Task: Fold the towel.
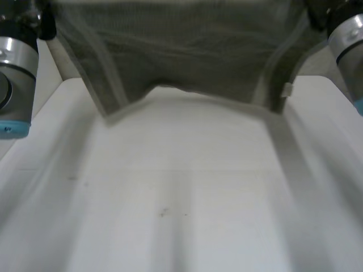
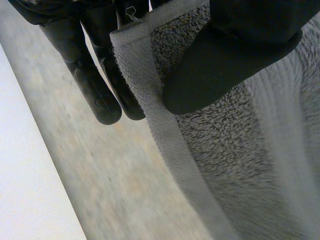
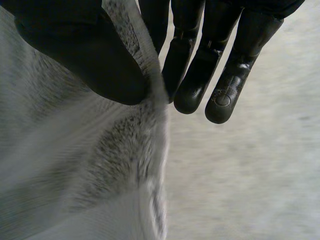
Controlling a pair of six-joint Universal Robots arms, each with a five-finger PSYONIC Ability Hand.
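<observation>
A grey towel hangs in the air above the white table, stretched between my two arms, its lower edge sagging with two corners pointing down. In the left wrist view my left hand pinches the towel's hemmed edge between thumb and fingers. My right hand likewise pinches the towel near its edge, thumb pressed against the fingers.
My left arm and right arm stand at the view's sides, raised above the table. A small white label hangs at the towel's right edge. The tabletop in front bears faint marks.
</observation>
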